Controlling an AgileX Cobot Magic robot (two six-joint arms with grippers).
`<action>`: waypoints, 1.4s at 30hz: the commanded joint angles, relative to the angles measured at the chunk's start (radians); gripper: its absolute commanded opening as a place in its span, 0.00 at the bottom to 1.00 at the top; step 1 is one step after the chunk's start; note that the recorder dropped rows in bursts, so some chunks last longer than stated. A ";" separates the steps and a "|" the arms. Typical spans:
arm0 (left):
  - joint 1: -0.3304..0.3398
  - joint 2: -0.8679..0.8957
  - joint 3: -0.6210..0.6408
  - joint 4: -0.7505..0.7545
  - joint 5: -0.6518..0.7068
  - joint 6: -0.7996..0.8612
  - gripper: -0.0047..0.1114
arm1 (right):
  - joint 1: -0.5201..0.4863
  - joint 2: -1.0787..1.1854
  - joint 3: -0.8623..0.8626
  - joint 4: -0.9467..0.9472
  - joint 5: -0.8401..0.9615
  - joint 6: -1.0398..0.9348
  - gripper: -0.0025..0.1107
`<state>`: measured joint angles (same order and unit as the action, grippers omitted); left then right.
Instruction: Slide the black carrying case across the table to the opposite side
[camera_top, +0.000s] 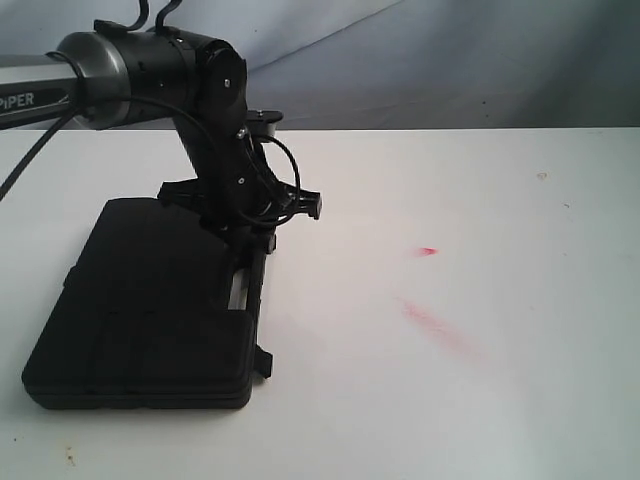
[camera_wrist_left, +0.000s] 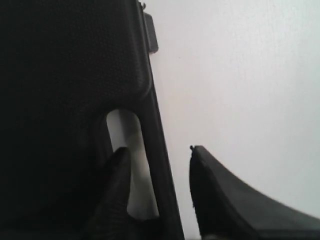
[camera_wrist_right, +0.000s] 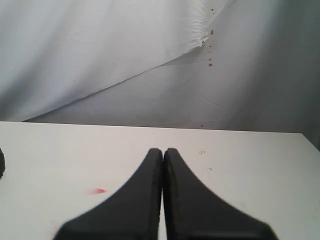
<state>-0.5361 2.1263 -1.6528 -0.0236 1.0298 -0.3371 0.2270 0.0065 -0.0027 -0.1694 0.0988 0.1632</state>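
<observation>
The black carrying case (camera_top: 140, 300) lies flat at the left of the white table (camera_top: 470, 190). My left gripper (camera_top: 256, 252) points down at the case's right edge, where the handle (camera_top: 258, 290) is. In the left wrist view the left gripper (camera_wrist_left: 159, 150) is open and straddles the handle bar (camera_wrist_left: 156, 125): one finger (camera_wrist_left: 117, 175) is above the left edge of the handle slot, the other finger (camera_wrist_left: 215, 190) stands over the table, apart from the bar. The textured case lid (camera_wrist_left: 65, 75) fills that side of the view. My right gripper (camera_wrist_right: 163, 151) is shut on nothing above the table (camera_wrist_right: 60, 150) and is out of the exterior view.
Red smears (camera_top: 437, 326) and a small red mark (camera_top: 428, 251) lie on the tabletop right of the case. A grey-white cloth backdrop (camera_top: 420, 60) hangs behind the far edge. A latch (camera_top: 264, 362) juts from the case's near right corner.
</observation>
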 joint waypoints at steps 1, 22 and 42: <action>0.003 0.023 -0.005 0.007 -0.013 0.002 0.37 | -0.008 -0.006 0.003 -0.001 -0.004 0.001 0.02; 0.003 0.144 -0.003 -0.050 -0.065 0.002 0.37 | -0.008 -0.006 0.003 -0.001 -0.004 0.001 0.02; 0.003 0.165 -0.003 -0.053 -0.069 -0.001 0.07 | -0.008 -0.006 0.003 -0.001 -0.004 0.001 0.02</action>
<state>-0.5301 2.2859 -1.6528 -0.0651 0.9808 -0.3475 0.2270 0.0065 -0.0027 -0.1694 0.0988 0.1632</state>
